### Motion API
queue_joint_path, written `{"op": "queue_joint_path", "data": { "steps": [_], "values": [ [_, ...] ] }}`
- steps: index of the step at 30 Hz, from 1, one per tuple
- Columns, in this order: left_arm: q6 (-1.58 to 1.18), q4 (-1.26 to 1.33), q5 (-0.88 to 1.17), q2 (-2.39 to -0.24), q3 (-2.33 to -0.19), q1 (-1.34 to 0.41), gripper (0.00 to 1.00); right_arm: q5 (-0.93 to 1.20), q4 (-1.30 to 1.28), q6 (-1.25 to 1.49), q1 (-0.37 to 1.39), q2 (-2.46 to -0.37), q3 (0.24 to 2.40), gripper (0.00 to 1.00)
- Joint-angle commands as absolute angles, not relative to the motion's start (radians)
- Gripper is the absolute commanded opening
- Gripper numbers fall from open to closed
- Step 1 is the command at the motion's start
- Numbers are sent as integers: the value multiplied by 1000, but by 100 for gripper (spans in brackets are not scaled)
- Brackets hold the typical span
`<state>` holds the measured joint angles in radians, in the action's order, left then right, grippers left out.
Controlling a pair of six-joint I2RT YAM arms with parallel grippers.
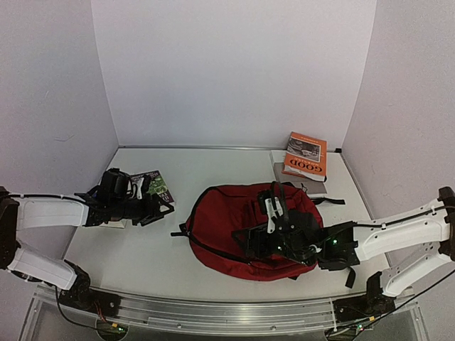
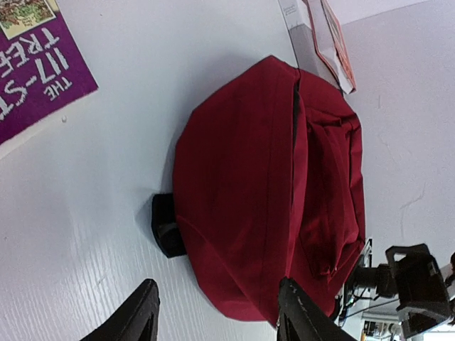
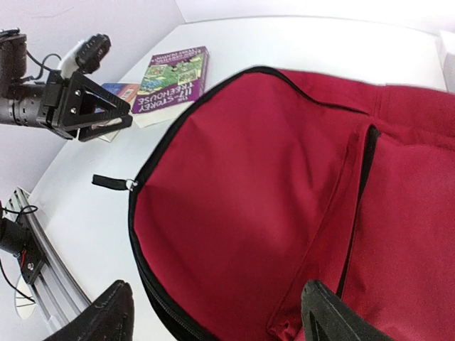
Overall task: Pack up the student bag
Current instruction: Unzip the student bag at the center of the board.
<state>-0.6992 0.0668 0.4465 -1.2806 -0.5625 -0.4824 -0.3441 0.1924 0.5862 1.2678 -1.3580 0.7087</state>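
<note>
Student bag [image 1: 234, 227] lies flat on the bench [image 1: 142, 256], centre-right in the top view, with the black zipper pull [image 3: 110, 182] sticking out at its left edge. Right gripper [image 3: 217, 320] is released, fingers spread wide, right over the red fabric at the bag's lower-right part. Left gripper [image 2: 220, 316] is also released and holds nothing; it's over bare bench left of the bag, just beside the purple "117-Storey Treehouse" book [image 1: 155, 186]. Orange book [image 1: 306, 156] is at upper right, behind the bag.
</note>
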Motion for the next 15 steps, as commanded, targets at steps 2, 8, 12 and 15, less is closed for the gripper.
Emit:
{"op": "queue_joint_path", "data": {
  "steps": [2, 8, 12, 15],
  "values": [
    [-704, 150, 595, -1198, -474, -490, 69, -305, 179, 522, 1267, -1421, 796, 85],
    [-720, 121, 617, -1172, -429, -554, 74, -296, 178, 508, 1267, -1512, 866, 86],
    [-741, 126, 607, -1149, -406, -573, 68, -288, 179, 506, 1267, -1553, 896, 86],
    [-747, 131, 605, -1145, -404, -584, 60, -285, 179, 504, 1267, -1573, 908, 85]
  ]
}}
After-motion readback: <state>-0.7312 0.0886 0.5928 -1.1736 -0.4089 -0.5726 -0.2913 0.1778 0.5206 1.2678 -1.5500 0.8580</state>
